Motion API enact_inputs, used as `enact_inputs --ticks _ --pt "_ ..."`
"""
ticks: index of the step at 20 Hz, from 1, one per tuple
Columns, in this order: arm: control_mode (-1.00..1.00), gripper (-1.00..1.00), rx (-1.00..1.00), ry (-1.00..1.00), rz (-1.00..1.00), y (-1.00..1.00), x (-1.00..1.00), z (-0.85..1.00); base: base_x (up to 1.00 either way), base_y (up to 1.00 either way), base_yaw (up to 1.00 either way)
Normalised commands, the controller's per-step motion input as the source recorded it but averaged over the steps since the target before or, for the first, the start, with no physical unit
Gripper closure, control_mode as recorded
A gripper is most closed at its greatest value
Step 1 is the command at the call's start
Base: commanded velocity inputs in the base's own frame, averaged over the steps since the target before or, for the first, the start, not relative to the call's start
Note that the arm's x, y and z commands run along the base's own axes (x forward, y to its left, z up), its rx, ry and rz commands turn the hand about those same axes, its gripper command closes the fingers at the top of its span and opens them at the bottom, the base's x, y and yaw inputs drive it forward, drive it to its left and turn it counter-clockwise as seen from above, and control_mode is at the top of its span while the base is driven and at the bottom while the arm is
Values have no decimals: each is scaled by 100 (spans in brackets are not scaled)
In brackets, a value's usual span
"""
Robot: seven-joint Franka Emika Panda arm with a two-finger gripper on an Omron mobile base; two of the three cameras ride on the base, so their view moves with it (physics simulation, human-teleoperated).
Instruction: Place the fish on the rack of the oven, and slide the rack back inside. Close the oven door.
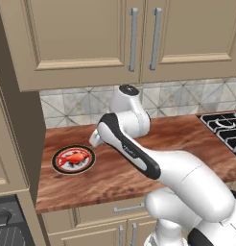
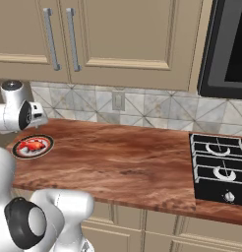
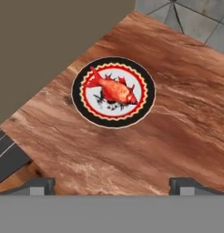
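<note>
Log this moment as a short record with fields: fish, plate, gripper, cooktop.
fish: red-orange fish lying on the plate, not yet picked up
plate: round black-rimmed plate on the wooden counter, near its left end
gripper: gripper open, above the counter, holding nothing
cooktop: black gas cooktop at the counter's right end

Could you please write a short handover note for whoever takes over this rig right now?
Gripper: jaws wide open, holding nothing, above the wooden counter short of the plate.
Fish: lying on the plate near the counter's left end, untouched.
Oven door: its dark panel appears open at lower left of the left base view; the rack cannot be made out.
Under way: approach to the fish.
Left: grasp the fish, place it on the rack, slide the rack in, close the door.
</note>
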Motion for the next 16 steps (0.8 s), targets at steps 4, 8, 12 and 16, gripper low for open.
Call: enact_inputs --ticks 4,8,12,16 --pt "-100 -100 0 0 19 0 15 -32 0 0 0" --pt "-100 -100 0 0 24 13 30 -21 0 0 0" --pt "-100 -100 0 0 22 31 31 -21 0 0 0" --pt "-100 -100 -6 0 20 44 24 -33 0 0 0"
